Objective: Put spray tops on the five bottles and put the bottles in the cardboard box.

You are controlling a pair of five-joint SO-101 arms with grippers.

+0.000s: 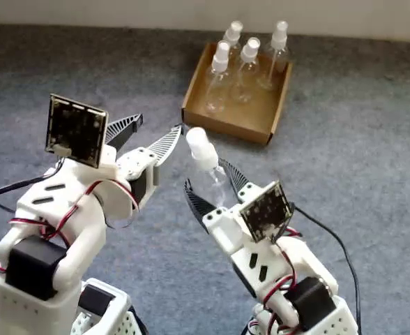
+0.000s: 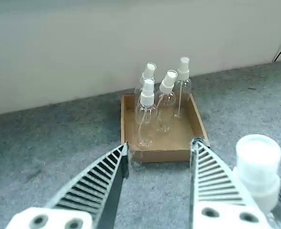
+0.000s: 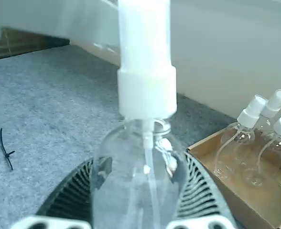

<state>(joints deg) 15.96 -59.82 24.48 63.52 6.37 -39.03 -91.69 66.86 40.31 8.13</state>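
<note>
My right gripper is shut on a clear bottle and holds it upright above the carpet, in front of the cardboard box. A white spray top sits on the bottle's neck, with its tube hanging inside the bottle. My left gripper is open and empty just left of that spray top, not touching it. Several capped bottles stand upright inside the box.
Grey carpet covers the floor, with a pale wall behind the box. A small black twist tie lies on the carpet away from the box. A black cable trails beside the right arm.
</note>
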